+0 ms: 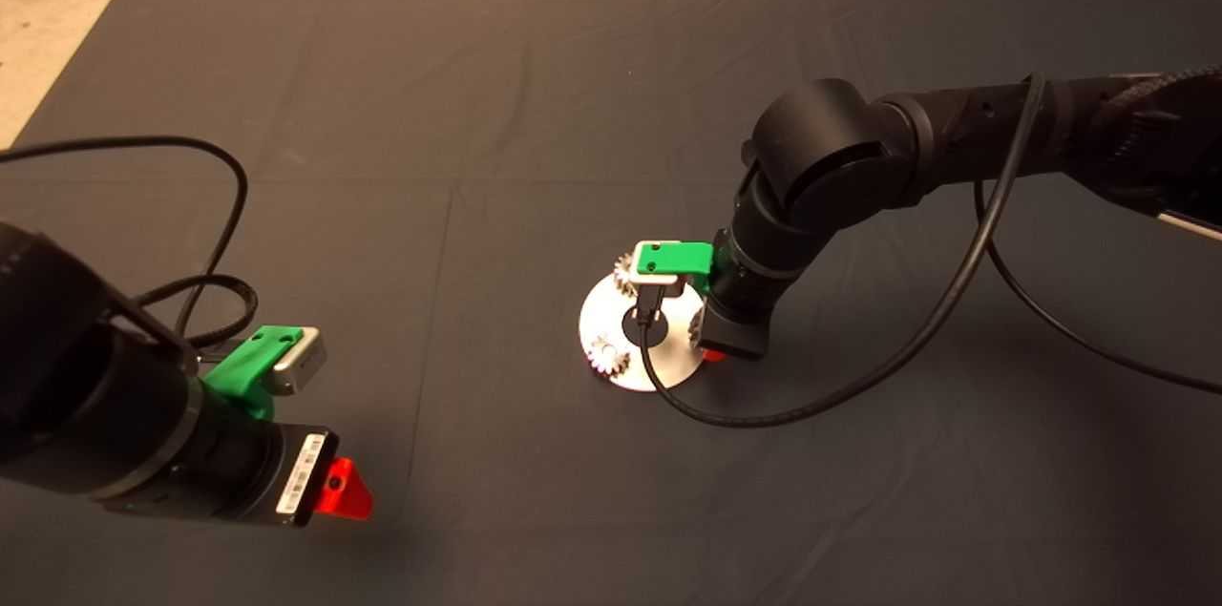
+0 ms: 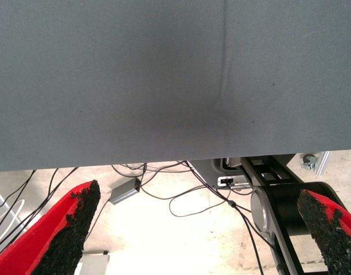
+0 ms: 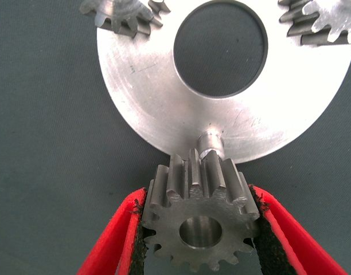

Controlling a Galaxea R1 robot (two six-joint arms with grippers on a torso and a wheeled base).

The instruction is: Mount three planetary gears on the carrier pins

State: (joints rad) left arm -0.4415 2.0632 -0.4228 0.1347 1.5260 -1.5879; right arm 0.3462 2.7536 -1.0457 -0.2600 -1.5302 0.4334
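The shiny round carrier disc (image 1: 668, 353) lies mid-mat; in the right wrist view its face (image 3: 152, 86) shows the central hole. Two planetary gears sit on it, one at the far edge (image 1: 626, 275) and one at the near left (image 1: 608, 353); both show in the right wrist view (image 3: 121, 14) (image 3: 322, 23). One bare carrier pin (image 3: 210, 140) stands at the disc's rim. My right gripper (image 3: 199, 229) is shut on the third gear (image 3: 198, 220) and holds it just beside that pin. My left gripper (image 2: 198, 229) is parked open and empty at the mat's near left (image 1: 334, 487).
A black cable (image 1: 764, 410) loops from the right wrist across the mat in front of the disc. The left wrist view looks past the mat's edge (image 2: 164, 154) at floor cables and a metal frame (image 2: 273, 200).
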